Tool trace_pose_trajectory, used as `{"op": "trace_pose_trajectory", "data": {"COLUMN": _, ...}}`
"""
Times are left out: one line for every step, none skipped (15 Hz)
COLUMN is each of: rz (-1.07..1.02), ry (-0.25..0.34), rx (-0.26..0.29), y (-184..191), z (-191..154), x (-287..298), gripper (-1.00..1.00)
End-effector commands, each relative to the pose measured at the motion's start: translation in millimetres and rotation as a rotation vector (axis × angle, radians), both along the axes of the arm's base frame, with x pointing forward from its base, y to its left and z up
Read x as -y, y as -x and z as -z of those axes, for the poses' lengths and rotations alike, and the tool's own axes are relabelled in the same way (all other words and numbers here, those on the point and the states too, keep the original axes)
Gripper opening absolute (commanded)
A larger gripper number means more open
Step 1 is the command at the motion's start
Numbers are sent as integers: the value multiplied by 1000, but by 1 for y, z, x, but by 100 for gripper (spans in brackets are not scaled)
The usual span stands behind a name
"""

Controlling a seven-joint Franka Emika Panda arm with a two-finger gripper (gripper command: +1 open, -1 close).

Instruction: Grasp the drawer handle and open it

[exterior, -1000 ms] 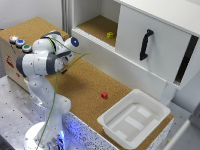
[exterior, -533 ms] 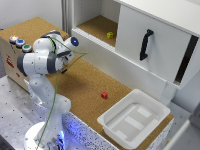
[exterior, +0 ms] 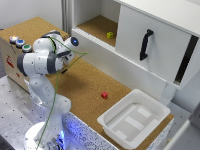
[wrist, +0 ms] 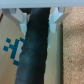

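The black vertical handle sits on the white drawer front at the exterior view's upper right; a dark gap shows along the front's right edge. My gripper is folded close to the arm at the exterior view's left, far from the handle, over the cork table. In the wrist view the gripper has its white fingers about half open, with a dark cylindrical shape running between them. The fingers hold nothing. The handle is out of the wrist view.
An open shelf holds a small yellow object. A red cube lies on the cork surface. A white tray stands at the front right. A box with coloured buttons is at the left.
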State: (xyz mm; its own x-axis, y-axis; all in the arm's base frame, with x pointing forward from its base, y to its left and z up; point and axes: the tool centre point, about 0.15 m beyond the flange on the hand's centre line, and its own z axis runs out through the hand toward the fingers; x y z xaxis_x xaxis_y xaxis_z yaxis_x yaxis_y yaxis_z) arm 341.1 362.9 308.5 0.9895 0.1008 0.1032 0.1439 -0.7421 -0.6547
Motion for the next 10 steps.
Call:
{"op": "trace_pose_trajectory", "data": {"rz": 0, "ry": 59, "rx": -8, "y": -11, "z": 4, "x": -2, "gripper": -100}}
{"op": "trace_pose_trajectory", "data": {"rz": 4, "ry": 58, "rx": -10, "y": -10, "z": 5, "x": 1, "gripper": -100}}
{"op": "trace_pose_trajectory", "data": {"rz": 7, "ry": 59, "rx": -11, "y": -9, "z": 6, "x": 5, "gripper": -100}}
{"op": "trace_pose_trajectory", "data": {"rz": 10, "ry": 54, "rx": -12, "y": -9, "z": 8, "x": 8, "gripper": -100}}
{"op": "trace_pose_trajectory", "data": {"rz": 14, "ry": 47, "rx": -13, "y": -8, "z": 10, "x": 13, "gripper": -100}}
{"op": "trace_pose_trajectory", "data": {"rz": 19, "ry": 39, "rx": -14, "y": -8, "z": 12, "x": 17, "gripper": -100}}
{"op": "trace_pose_trajectory", "data": {"rz": 18, "ry": 28, "rx": -14, "y": -9, "z": 14, "x": 22, "gripper": -100}}
{"op": "trace_pose_trajectory", "data": {"rz": 15, "ry": 23, "rx": -18, "y": -10, "z": 16, "x": 26, "gripper": -100}}
{"op": "trace_pose_trajectory", "data": {"rz": 13, "ry": 18, "rx": -20, "y": -12, "z": 19, "x": 31, "gripper": -100}}
{"op": "trace_pose_trajectory", "data": {"rz": 10, "ry": 20, "rx": -22, "y": -13, "z": 20, "x": 34, "gripper": -100}}
